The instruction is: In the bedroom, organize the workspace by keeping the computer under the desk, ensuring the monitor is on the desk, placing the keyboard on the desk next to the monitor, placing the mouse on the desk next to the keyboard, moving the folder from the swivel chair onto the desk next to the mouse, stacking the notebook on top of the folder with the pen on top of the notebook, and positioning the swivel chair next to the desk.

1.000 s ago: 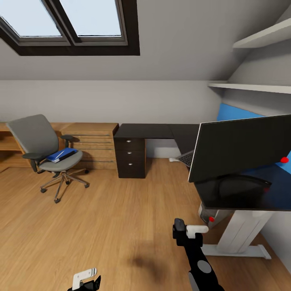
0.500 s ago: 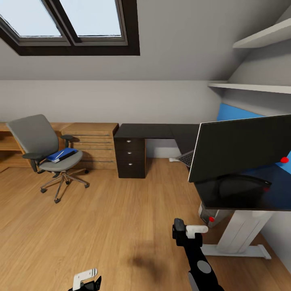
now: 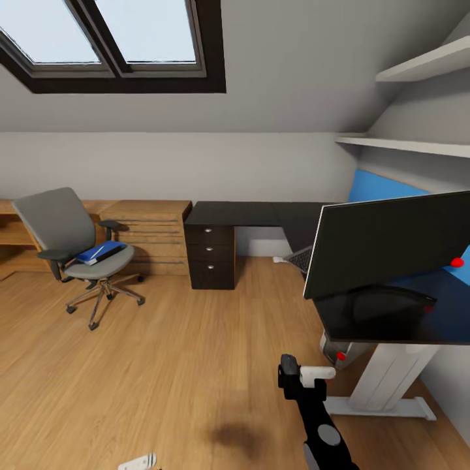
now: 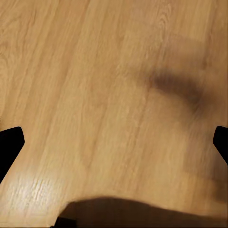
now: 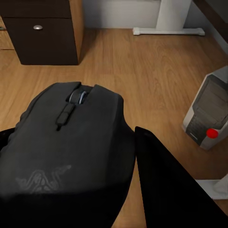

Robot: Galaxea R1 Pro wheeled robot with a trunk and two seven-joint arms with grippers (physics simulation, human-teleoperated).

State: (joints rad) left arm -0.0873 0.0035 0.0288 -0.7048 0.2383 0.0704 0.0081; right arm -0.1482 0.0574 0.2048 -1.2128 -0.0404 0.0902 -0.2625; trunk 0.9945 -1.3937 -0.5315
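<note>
The right gripper (image 5: 128,156) is clamped on the mouse (image 5: 66,142): in the right wrist view the dark body with its scroll wheel sits against the black finger (image 5: 166,185) pressed to its side. In the head view that gripper (image 3: 297,378) hangs over the wood floor (image 3: 183,378), at about 5 o'clock of the scene, just short of the desk (image 3: 391,320). The computer (image 3: 343,349) stands under the desktop beside the white leg (image 3: 385,378), its red light facing out; in the right wrist view the tower (image 5: 209,114) lies at 3 o'clock of the mouse. The monitor (image 3: 391,248) stands on the desk, tilted, a red dot at its corner. The keyboard (image 3: 301,256) pokes out behind the monitor's left edge. Of the left gripper (image 3: 138,463) a white tip shows at 6 o'clock in the head view; its fingertips (image 4: 9,145) sit spread wide at the frame edges of the left wrist view, nothing between them but floor. Well apart, at 9 o'clock, the chair (image 3: 78,248) carries the folder (image 3: 101,252) on its seat.
</note>
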